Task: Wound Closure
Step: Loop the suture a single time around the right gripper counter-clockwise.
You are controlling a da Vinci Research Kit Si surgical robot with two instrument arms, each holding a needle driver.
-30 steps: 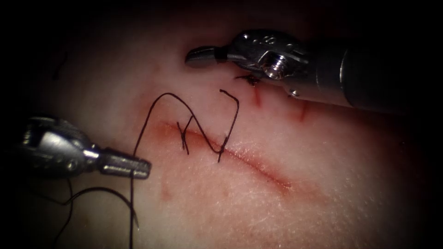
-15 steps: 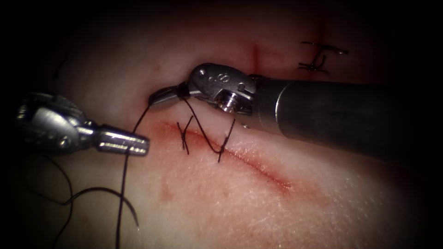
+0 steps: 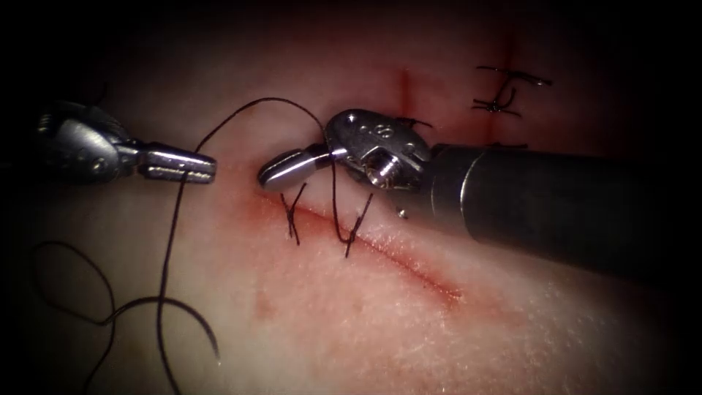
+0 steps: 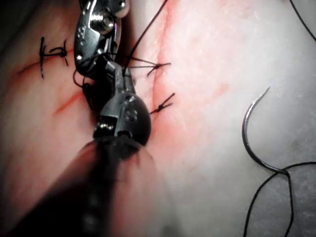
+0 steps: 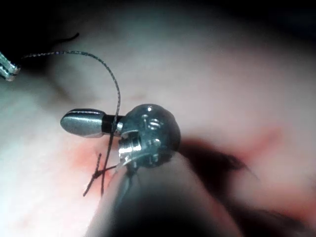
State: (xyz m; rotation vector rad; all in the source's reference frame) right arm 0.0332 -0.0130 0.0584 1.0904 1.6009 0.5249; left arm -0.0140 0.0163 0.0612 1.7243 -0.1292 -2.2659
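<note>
My left tool [image 3: 210, 167] is to the left of the cut [image 3: 417, 272], jaws shut on the dark thread [image 3: 248, 106]. From there the thread arcs up and over to the right tool [image 3: 268, 178], drapes around the neck behind its shut jaws, and drops to the stitch [image 3: 341, 238] in the cut. The right tool [image 5: 65, 122] holds nothing; the thread [image 5: 116, 98] crosses just behind its jaws. The curved needle [image 4: 249, 133] lies free on the tissue, out of both tools. In the endoscope view the needle [image 3: 179, 306] is at the lower left, left of the cut.
A finished knot with short cut ends [image 3: 503, 91] sits on the tissue at the upper right. Two short thread tails [image 3: 292, 218] stick out at the cut's left end. Red fluid stains the cut's edges. Slack thread [image 3: 69, 281] curls at the lower left.
The right tool came down from above the cut toward the stitch. The left tool rose with the thread, laying it in an arc over the right tool's jaws.
</note>
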